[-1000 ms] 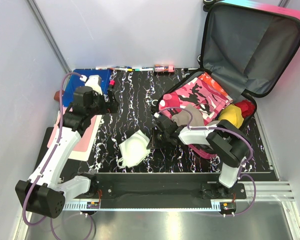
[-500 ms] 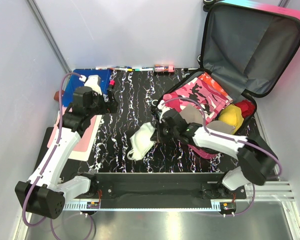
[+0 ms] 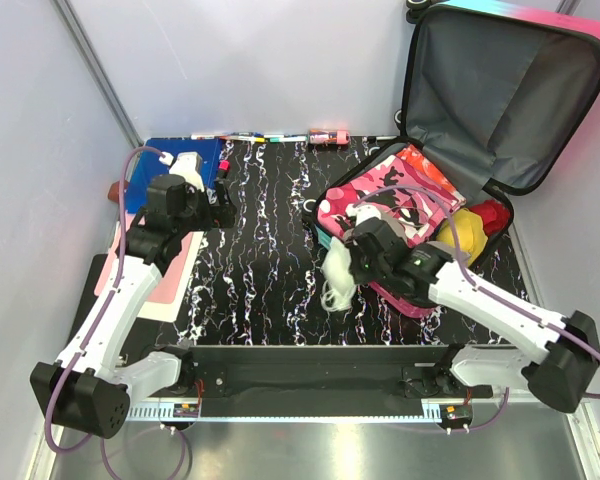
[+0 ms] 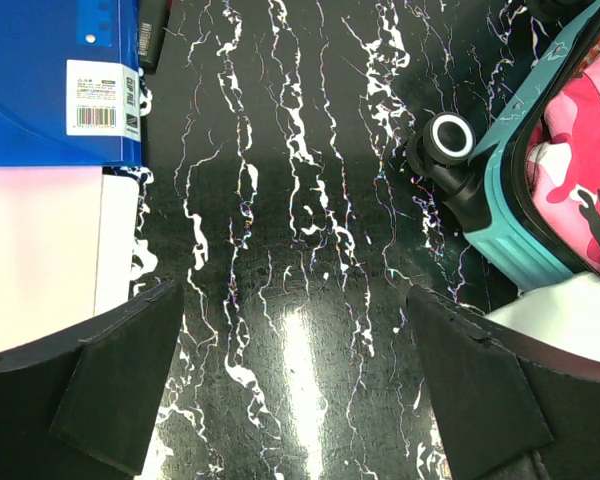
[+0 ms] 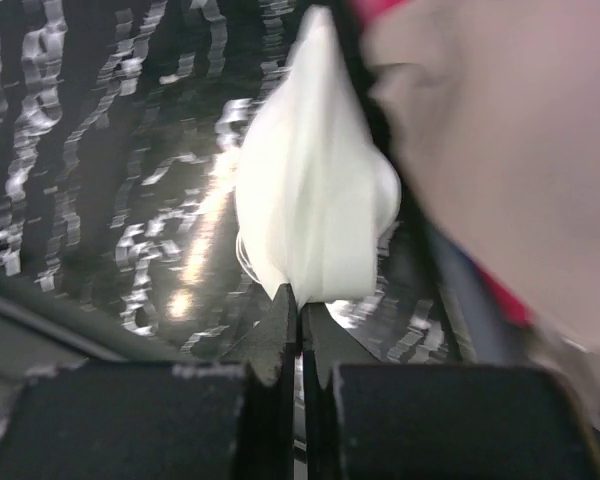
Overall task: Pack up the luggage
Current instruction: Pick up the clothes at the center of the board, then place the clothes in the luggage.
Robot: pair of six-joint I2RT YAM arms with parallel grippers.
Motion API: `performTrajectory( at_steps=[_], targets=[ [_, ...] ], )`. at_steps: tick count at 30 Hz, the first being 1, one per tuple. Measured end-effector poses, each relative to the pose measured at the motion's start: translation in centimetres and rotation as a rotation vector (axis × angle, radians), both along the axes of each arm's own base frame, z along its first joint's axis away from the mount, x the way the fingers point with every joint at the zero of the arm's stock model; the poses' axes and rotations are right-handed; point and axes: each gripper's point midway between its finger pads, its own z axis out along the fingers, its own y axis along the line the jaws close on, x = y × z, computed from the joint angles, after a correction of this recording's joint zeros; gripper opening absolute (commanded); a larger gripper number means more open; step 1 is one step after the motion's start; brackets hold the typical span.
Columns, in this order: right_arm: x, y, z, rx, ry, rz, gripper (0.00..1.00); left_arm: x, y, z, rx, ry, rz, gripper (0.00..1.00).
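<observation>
Finds the luggage (image 3: 500, 90) lying open at the far right of the table, lid tipped back against the wall, with a pink camouflage garment (image 3: 400, 195) and a yellow item (image 3: 465, 232) already inside. Brings a white face mask (image 3: 337, 282) toward it: lifted off the marbled tabletop (image 3: 270, 200), where it lay near the middle a second ago, and now hanging just beside the case's near-left corner. Means one more piece is about to go in, with only the swing over the rim and the release left, by the look of it. Pinches the mask's edge in the right gripper (image 5: 300, 325), fingers closed tight on the thin material; possibly a folded cloth rather than a mask, given the blur in the wrist view. Reaches with the right arm stretched long, far and leftward from its base, raised from the low pose of a second ago. Keeps the left gripper (image 4: 300, 395) spread wide and empty, hovering unmoved over bare tabletop beside the blue folder (image 3: 145, 180) at far left.
</observation>
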Motion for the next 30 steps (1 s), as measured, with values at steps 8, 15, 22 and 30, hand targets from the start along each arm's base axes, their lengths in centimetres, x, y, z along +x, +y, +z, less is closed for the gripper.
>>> performTrajectory(
  at_steps=[8,15,22,30],
  targets=[
    [1.7,-9.0,2.9,-0.248,-0.117,-0.231,0.0,0.0,0.0,0.0,0.0,0.0,0.0,0.99],
    [2.4,-17.1,5.5,-0.331,-0.182,-0.46,0.0,0.0,0.0,0.0,-0.001,0.001,0.0,0.99],
    [2.6,-19.0,6.8,-0.365,-0.204,-0.507,0.0,0.0,0.0,0.0,-0.001,0.001,-0.001,0.99],
    [3.4,-20.7,6.1,-0.471,-0.18,-0.53,0.0,0.0,0.0,0.0,-0.001,0.001,-0.001,0.99]
  ],
)
